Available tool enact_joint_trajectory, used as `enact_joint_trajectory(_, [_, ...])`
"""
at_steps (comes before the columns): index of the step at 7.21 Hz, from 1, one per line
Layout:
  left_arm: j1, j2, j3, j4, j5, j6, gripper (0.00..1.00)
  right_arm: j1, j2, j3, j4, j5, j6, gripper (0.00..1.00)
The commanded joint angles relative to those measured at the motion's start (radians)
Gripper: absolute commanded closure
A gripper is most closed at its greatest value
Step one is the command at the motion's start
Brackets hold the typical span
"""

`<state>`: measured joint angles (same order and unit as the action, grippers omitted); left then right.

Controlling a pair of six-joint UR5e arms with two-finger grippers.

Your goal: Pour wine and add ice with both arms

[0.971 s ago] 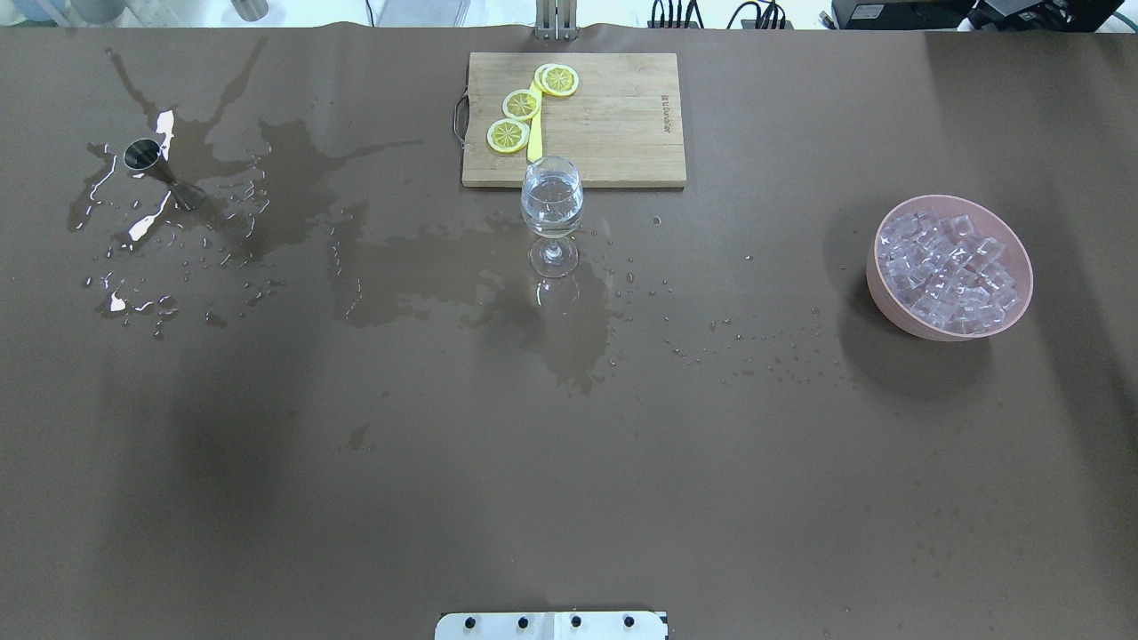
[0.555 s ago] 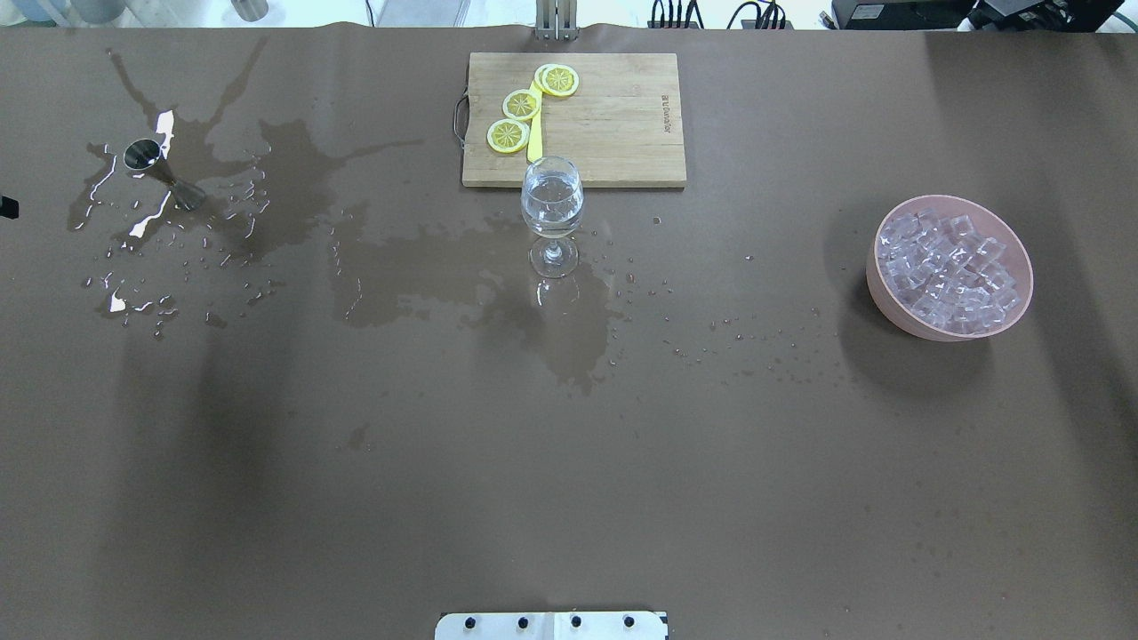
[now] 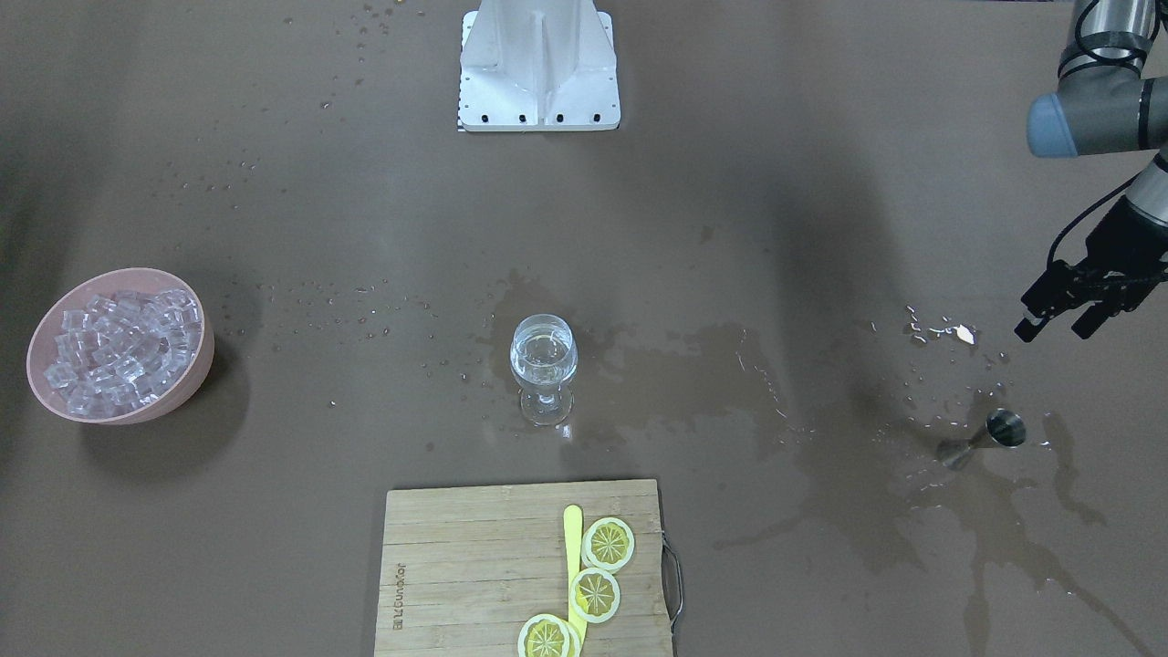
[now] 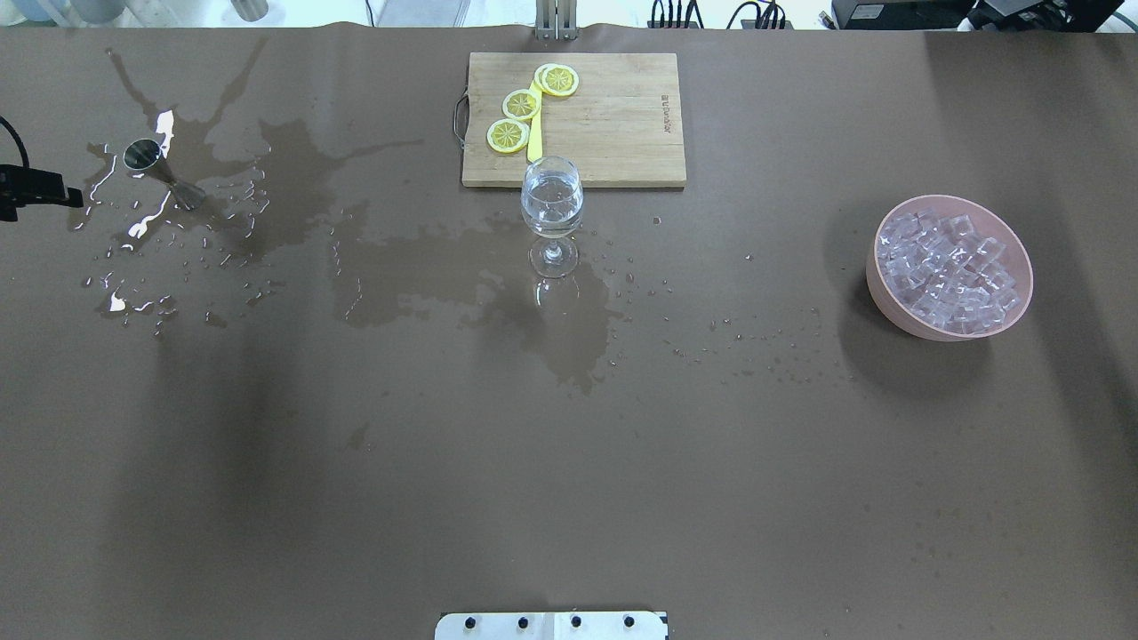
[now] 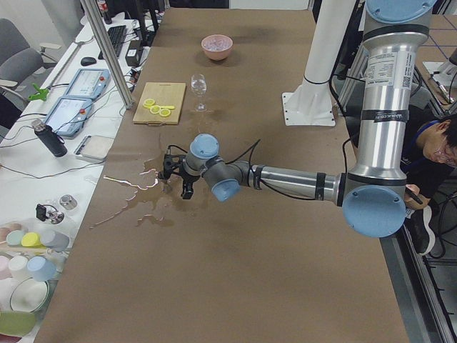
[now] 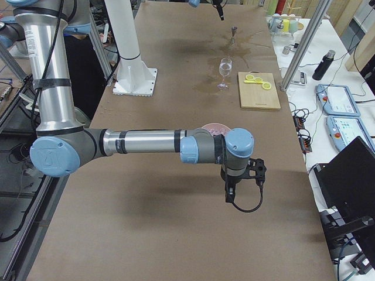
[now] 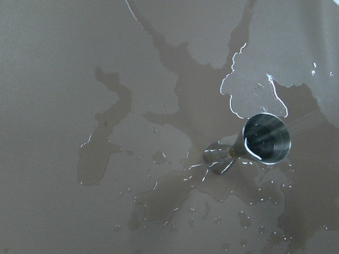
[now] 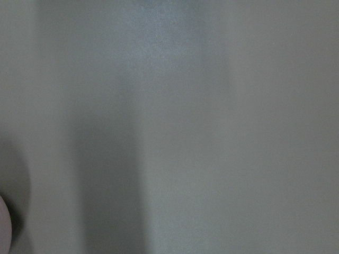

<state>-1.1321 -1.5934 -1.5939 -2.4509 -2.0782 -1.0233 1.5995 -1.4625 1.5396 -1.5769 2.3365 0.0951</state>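
Observation:
A stemmed glass (image 4: 552,197) at the table's centre holds a little clear wine (image 3: 544,354). The ice (image 4: 947,267) is heaped in a pink bowl (image 3: 187,370) at the robot's right. A steel jigger (image 3: 995,431) stands upright in a wet patch at the robot's left and shows in the left wrist view (image 7: 262,140). My left gripper (image 3: 1056,328) hovers open and empty just short of the jigger, entering the overhead view (image 4: 40,191) at its left edge. My right gripper (image 6: 243,175) shows only in the exterior right view, close to the bowl; it is open and empty.
A wooden cutting board (image 4: 613,124) with lemon slices (image 4: 521,104) and a yellow strip lies behind the glass. Dark spill patches (image 4: 551,329) spread from the jigger to the glass. A white bracket (image 3: 540,64) stands at the robot's base. A person (image 5: 435,143) sits behind the robot.
My left gripper has come into the overhead view from the left edge and moved toward the jigger. Glass, bowl and jigger have not moved.

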Motion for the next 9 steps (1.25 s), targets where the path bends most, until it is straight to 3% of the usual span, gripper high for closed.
enact_joint_trajectory(1, [0.107, 0.007, 0.012, -0.129, 0.189, -0.093, 0.02, 0.000, 0.002, 0.002, -0.002, 0.007, 0.002, 0.00])
enact_joint_trajectory(3, [0.188, 0.007, 0.046, -0.213, 0.332, -0.170, 0.02, 0.000, 0.004, 0.004, 0.000, 0.018, 0.000, 0.00])
enact_joint_trajectory(5, [0.204, 0.001, 0.060, -0.226, 0.383, -0.175, 0.02, 0.000, 0.002, 0.005, 0.000, 0.021, 0.000, 0.00])
enact_joint_trajectory(7, [0.230, -0.005, 0.145, -0.369, 0.472, -0.172, 0.02, -0.001, 0.005, 0.020, 0.000, 0.020, 0.008, 0.00])
enact_joint_trajectory(9, [0.290, -0.017, 0.150, -0.372, 0.570, -0.172, 0.02, -0.024, 0.005, 0.098, -0.026, 0.020, 0.111, 0.00])
